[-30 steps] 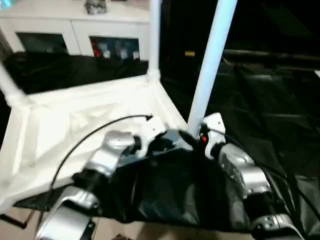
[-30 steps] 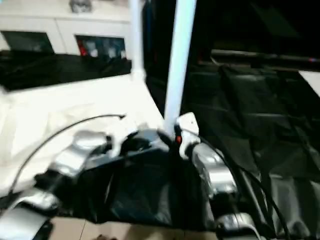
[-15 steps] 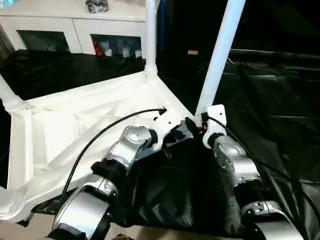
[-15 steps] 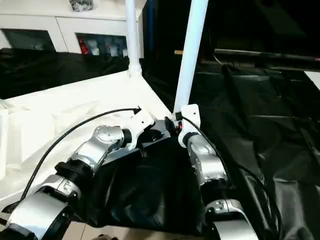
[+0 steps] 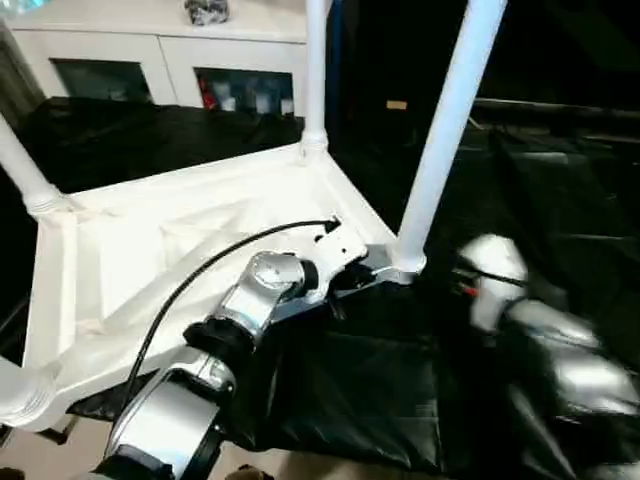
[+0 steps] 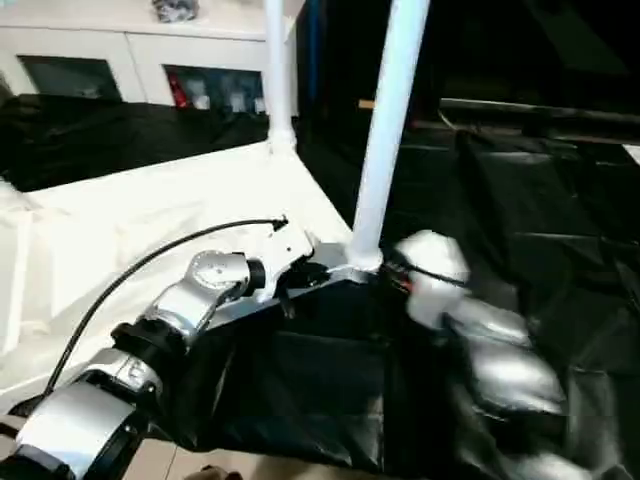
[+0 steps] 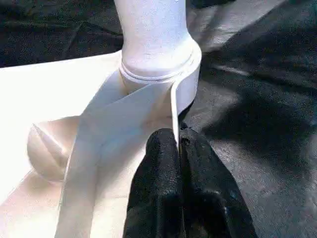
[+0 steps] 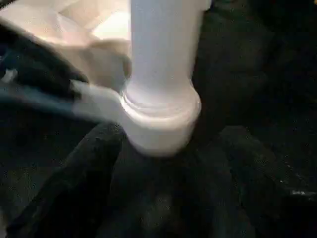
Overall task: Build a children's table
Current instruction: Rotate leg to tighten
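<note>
Here the children's table [image 5: 200, 240] lies upside down on a surface covered with black sheet [image 5: 380, 380], its ribbed underside facing up, so that the corner sockets are open to receive the legs. In the head views it fills the area from about 9 o'clock to the centre. Legs stand upright in the sockets: one at 12 o'clock [image 5: 316, 70], one at 9 o'clock [image 5: 22, 165], one at the near corner [image 5: 445, 120] just right of centre, and the fourth corner at 7 o'clock [image 5: 15, 395] also carries a stub.

The left gripper [image 7: 179, 148] has its fingers pressed together, pinching the thin raised rim of the top right beside the near socket. I judge this hold keeps the top steady while the leg is seated.

The right gripper [image 8: 163, 198] is just beside that socket, at about 4 o'clock from it. Its fingers [image 8: 74, 188] stand spread, one on each side of the socket collar, not touching the leg, which stands by itself in the socket.
</note>
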Motion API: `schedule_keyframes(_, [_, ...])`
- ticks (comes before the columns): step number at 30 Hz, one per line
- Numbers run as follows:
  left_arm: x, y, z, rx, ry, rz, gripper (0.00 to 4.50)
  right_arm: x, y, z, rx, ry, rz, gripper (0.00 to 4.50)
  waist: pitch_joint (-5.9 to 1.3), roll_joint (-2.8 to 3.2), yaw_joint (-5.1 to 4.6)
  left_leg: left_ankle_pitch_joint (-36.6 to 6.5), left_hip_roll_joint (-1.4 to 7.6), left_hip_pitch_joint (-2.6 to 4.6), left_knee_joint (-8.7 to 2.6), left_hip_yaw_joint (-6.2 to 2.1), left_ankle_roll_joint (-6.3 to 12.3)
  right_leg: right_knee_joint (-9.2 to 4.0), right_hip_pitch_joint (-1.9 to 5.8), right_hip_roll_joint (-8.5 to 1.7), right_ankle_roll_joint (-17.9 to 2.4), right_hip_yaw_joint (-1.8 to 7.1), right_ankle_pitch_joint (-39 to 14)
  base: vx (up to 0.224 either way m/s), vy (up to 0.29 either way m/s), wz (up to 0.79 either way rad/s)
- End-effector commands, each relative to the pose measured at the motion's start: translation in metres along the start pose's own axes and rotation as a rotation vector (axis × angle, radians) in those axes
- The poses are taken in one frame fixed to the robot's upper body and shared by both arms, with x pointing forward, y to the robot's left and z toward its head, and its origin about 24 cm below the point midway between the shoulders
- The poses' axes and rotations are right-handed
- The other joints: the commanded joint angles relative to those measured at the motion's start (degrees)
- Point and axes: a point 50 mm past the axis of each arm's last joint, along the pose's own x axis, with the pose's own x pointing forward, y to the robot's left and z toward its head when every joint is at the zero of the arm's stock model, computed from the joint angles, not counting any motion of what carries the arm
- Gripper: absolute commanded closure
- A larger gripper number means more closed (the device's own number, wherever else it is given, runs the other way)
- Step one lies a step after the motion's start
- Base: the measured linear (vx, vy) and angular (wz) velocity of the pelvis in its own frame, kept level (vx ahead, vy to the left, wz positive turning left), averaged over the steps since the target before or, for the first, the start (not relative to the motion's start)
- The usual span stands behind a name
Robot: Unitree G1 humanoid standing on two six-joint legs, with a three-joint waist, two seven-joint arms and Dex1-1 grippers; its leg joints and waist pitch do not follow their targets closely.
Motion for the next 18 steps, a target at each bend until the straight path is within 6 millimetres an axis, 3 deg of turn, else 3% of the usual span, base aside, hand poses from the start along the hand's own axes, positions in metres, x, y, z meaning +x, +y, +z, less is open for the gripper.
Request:
schedule_keyframes(1, [-0.001,0.000,0.018,0.057,-0.118,0.004,4.50,-0.006,0.006,0.007,-0.013,-0.020,0.093,0.91,-3.91,-1.68,0.15,-12.35,1.68,0.40,-3.40,-0.21,6.91,-4.71,3.27,-2.96,-10.99,1.94,-16.03,0.000,0.000,0.00])
schedule_keyframes(6, [-0.011,0.001,0.028,0.016,-0.185,-0.020,4.50,-0.009,0.022,0.010,-0.026,-0.010,0.219,0.91,-3.81,-1.53,0.18,-13.14,1.98,0.67,-3.56,-0.33,6.57,-5.04,2.75,-3.10,-10.18,1.83,-20.75,0.000,0.000,0.00])
schedule_keyframes(8, [-0.027,0.002,0.034,-0.027,-0.196,-0.039,4.06,0.000,0.033,0.017,-0.016,-0.041,0.254,0.92,-3.78,-1.40,0.21,-12.89,2.19,0.68,-3.74,-0.35,6.04,-4.84,2.50,-2.99,-11.00,1.91,-19.68,0.000,0.000,0.00])
schedule_keyframes(11, [-0.050,-0.001,0.037,-0.055,-0.185,-0.079,3.89,0.012,0.045,0.023,-0.005,-0.070,0.286,0.92,-3.87,-0.96,0.00,-12.92,2.65,0.74,-4.06,-0.56,4.73,-4.09,2.43,-3.13,-13.07,1.95,-17.02,0.000,0.000,0.00])
schedule_keyframes(12, [-0.054,-0.002,0.037,-0.055,-0.180,-0.088,3.89,0.014,0.046,0.023,-0.001,-0.073,0.290,0.92,-3.55,-0.98,-0.27,-14.17,2.40,0.81,-4.08,-0.35,4.38,-4.44,2.19,-2.64,-12.69,1.92,-17.72,0.000,0.000,0.00])
schedule_keyframes(14, [-0.069,-0.006,0.036,-0.051,-0.157,-0.118,3.57,0.022,0.052,0.025,0.010,-0.083,0.307,0.92,-3.57,-1.39,-0.40,-14.66,2.38,0.70,-4.23,-0.54,3.51,-3.90,2.53,-3.01,-12.10,2.02,-18.52,0.000,0.000,0.00])
schedule_keyframes(17, [-0.103,-0.017,0.030,-0.059,-0.073,-0.154,3.39,0.038,0.066,0.029,0.031,-0.102,0.353,0.92,-3.43,-1.28,-1.23,-15.32,2.24,0.85,-4.36,-0.41,2.61,-4.13,2.16,-2.67,-11.05,2.15,-20.13,0.000,0.000,0.00])
schedule_keyframes(18, [-0.104,-0.017,0.029,-0.060,-0.071,-0.155,3.20,0.038,0.066,0.029,0.032,-0.102,0.354,0.92,-3.49,-1.43,-1.25,-15.37,2.28,0.97,-4.36,-0.43,2.37,-3.96,2.11,-2.70,-11.15,2.17,-19.96,0.000,0.000,0.00])
